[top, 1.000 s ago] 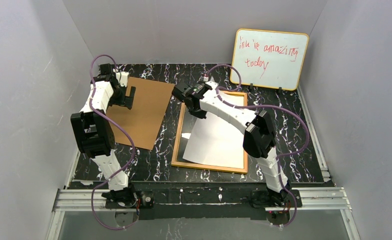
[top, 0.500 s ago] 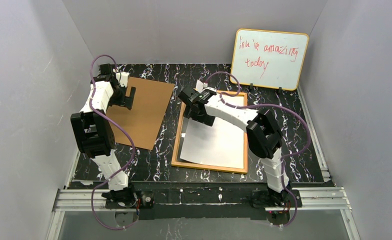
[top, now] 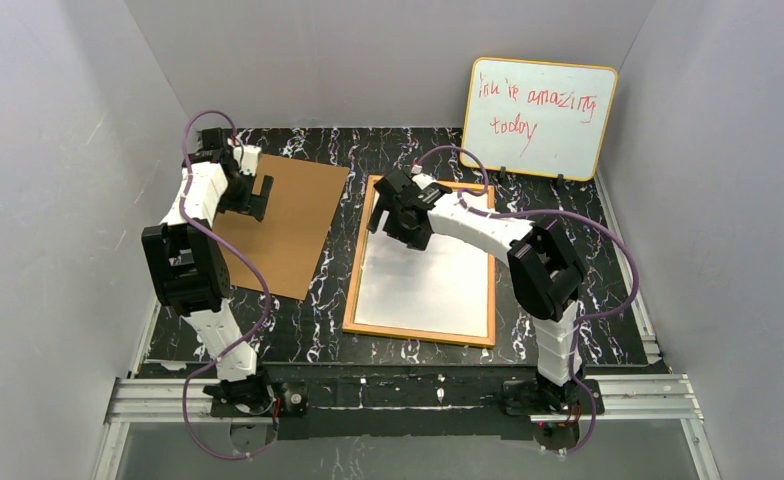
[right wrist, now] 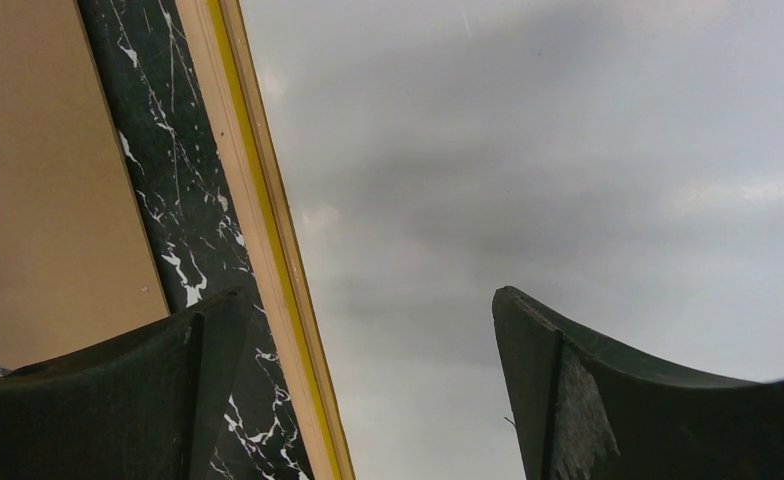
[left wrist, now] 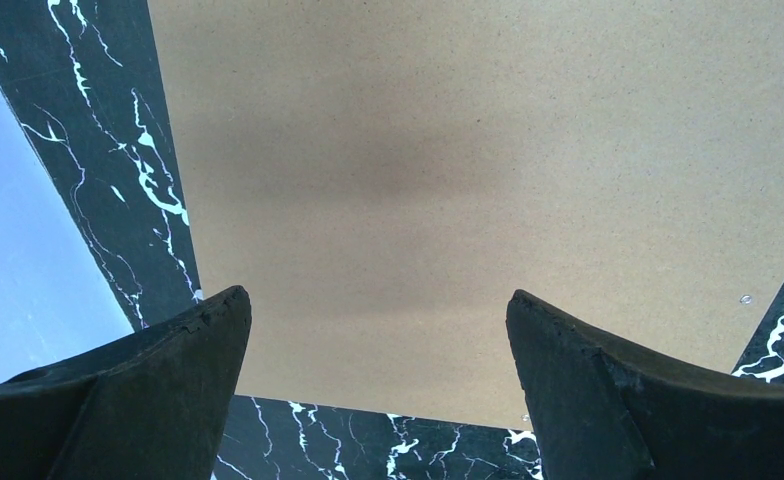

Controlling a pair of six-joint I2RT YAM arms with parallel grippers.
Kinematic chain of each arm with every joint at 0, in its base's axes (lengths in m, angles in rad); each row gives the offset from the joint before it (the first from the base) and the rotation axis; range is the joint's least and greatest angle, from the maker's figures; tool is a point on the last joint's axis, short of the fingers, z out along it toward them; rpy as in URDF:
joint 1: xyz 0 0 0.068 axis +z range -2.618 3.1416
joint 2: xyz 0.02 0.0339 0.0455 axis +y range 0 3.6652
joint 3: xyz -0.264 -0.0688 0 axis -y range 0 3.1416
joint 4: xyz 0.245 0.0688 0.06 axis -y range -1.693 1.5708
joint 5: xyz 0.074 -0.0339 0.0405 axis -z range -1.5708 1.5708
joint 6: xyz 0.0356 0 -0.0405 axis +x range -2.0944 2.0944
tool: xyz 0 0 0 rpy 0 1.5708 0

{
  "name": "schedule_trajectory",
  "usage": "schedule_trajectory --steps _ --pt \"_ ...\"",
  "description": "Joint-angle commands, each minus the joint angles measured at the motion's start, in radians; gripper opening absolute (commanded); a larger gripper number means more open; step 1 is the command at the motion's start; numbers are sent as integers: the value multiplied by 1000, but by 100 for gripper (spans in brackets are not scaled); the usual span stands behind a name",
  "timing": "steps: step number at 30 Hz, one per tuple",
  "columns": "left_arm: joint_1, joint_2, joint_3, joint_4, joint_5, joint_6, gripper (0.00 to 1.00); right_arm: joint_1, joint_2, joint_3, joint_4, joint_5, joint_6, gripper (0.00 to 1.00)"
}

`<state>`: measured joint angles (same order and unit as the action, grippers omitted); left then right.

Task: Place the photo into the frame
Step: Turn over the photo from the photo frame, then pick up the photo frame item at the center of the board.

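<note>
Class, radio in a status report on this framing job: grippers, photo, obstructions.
Both open, empty: left gripper over brown board, right gripper over photo. Photo white side up inside frame. Nothing blocking.

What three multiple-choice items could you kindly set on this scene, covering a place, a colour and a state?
1. Where does the photo lie? A beside the frame; B inside the frame; C under the frame.
2. What colour is the writing on the whiteboard? A red; B blue; C green.
3. How do the right fingers stand? A shut on the photo; B shut on the frame; C open, holding nothing.
Answers: B, its white back fills the orange rim; A, red letters show; C, a wide gap separates them.
</note>
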<state>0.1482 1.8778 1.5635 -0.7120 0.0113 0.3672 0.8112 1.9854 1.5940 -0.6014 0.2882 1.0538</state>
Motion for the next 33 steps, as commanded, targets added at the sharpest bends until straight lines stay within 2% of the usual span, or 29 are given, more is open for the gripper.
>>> schedule_trajectory --steps 1,6,8,19,26,33 --pt "-4 -11 -14 -29 14 13 98 -12 -57 -7 56 -25 -9 99" --pt "-4 -6 1 -25 3 8 98 -12 -53 13 54 -36 -5 99" --pt "1 10 35 -22 -53 3 98 -12 -50 23 74 -61 -9 99" --pt "150 278 426 -69 -249 -73 97 45 114 255 142 -190 -58 99" --pt "178 286 315 85 -409 -78 93 77 269 429 138 -252 -67 98" --pt "179 337 283 147 -442 -99 92 77 379 501 177 -282 -49 98"
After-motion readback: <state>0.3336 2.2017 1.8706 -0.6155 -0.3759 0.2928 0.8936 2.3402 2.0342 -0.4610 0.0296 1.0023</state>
